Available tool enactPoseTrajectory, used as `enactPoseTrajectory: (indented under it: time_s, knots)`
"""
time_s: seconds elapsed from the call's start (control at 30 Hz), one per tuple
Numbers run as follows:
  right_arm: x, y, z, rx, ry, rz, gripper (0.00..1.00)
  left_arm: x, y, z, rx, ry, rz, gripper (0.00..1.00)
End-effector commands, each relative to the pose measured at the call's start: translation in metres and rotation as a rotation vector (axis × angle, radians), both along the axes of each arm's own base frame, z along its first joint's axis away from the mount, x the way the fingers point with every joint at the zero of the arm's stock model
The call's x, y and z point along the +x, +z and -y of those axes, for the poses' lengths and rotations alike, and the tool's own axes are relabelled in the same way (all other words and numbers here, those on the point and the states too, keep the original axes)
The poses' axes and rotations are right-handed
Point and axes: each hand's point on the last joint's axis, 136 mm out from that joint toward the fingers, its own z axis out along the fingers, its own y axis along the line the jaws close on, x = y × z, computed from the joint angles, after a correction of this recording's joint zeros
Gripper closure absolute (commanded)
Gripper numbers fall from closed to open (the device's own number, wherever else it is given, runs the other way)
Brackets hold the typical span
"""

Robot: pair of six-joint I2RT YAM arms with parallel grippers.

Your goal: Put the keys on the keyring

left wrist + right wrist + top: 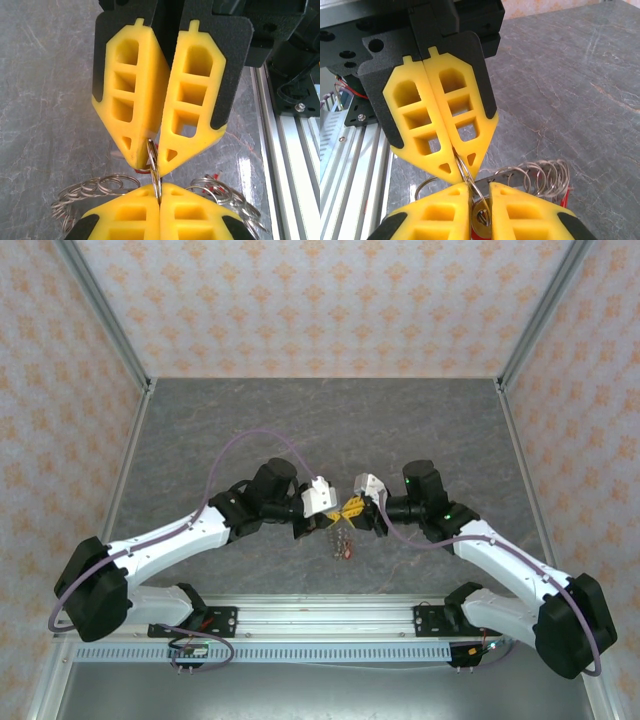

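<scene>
Left hand (pixel 160 189) clamps the keyring (pixel 156 179), right hand (pixel 152 162) slightly parted around it, keys (pixel 343 542) beneath hard to discern.

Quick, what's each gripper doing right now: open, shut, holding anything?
Left gripper: closed on the keyring.
Right gripper: jaws slightly apart around the same keyring; whether it grips cannot be told.

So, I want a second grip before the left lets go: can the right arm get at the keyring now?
Probably yes. The right fingers straddle the keyring, slightly parted, tip to tip with the left fingers, which pinch it shut; nothing stands between.
</scene>
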Motion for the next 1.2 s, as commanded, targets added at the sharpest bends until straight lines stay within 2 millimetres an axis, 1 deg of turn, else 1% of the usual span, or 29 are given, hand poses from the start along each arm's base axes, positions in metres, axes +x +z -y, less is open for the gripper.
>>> enactPoseTrajectory:
  time_s: [0.0, 0.1, 0.2, 0.23, 0.33, 0.47, 0.63, 0.83, 0.97, 1.1, 1.17]
  knots:
    - [0.008, 0.013, -0.003, 0.046, -0.023, 0.046, 0.86, -0.019, 0.047, 0.018, -0.181, -0.125, 0.058, 1.0]
    - [0.006, 0.011, -0.003, 0.042, -0.014, 0.037, 0.9, -0.018, 0.047, 0.018, -0.181, -0.117, 0.061, 1.0]
    - [0.01, 0.005, 0.0, 0.01, -0.037, 0.03, 0.92, -0.016, 0.048, 0.016, -0.182, -0.096, 0.076, 1.0]
    - [0.011, 0.001, 0.002, -0.01, -0.05, 0.034, 0.92, -0.014, 0.049, 0.015, -0.181, -0.085, 0.082, 1.0]
    - [0.017, -0.004, 0.008, -0.038, -0.106, 0.055, 0.87, -0.01, 0.046, 0.012, -0.164, -0.06, 0.093, 1.0]
    - [0.017, -0.008, 0.014, -0.06, -0.132, 0.065, 0.86, -0.01, 0.042, 0.011, -0.145, -0.056, 0.09, 1.0]
    - [0.017, -0.024, 0.021, -0.143, -0.141, 0.05, 0.87, -0.009, 0.04, 0.012, -0.139, -0.061, 0.087, 1.0]
    - [0.015, -0.034, 0.022, -0.164, -0.133, 0.023, 0.88, -0.006, 0.044, 0.013, -0.14, -0.053, 0.099, 1.0]
    - [0.012, -0.035, 0.022, -0.159, -0.133, -0.003, 0.9, -0.005, 0.042, 0.013, -0.133, -0.053, 0.097, 1.0]
    - [0.012, -0.049, 0.027, -0.205, -0.151, -0.021, 0.89, -0.005, 0.045, 0.013, -0.145, -0.051, 0.102, 1.0]
    - [0.011, -0.05, 0.027, -0.207, -0.146, -0.028, 0.88, -0.005, 0.044, 0.014, -0.145, -0.051, 0.102, 1.0]
